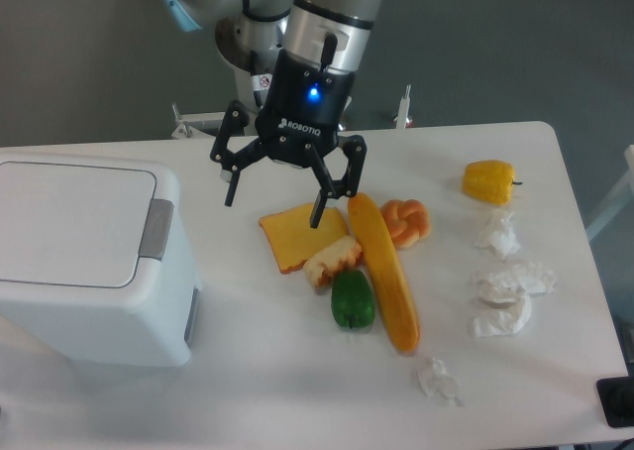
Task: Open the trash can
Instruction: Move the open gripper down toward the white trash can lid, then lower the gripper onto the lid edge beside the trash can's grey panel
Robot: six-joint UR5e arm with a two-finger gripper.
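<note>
The trash can (89,262) sits at the desk's (287,381) near left corner, lid closed, its grey push tab (156,229) running near-to-far along the lid's right edge. Farther back, the gripper (272,204) hangs released and empty, to the tab's right.

Robot lab — white table (297,371), toy food (381,272)

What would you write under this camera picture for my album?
Open gripper hovers above toy food, beside the closed trash can.

White table (248,371) bearing trash can (84,262), perhaps tissues (507,291)
</note>
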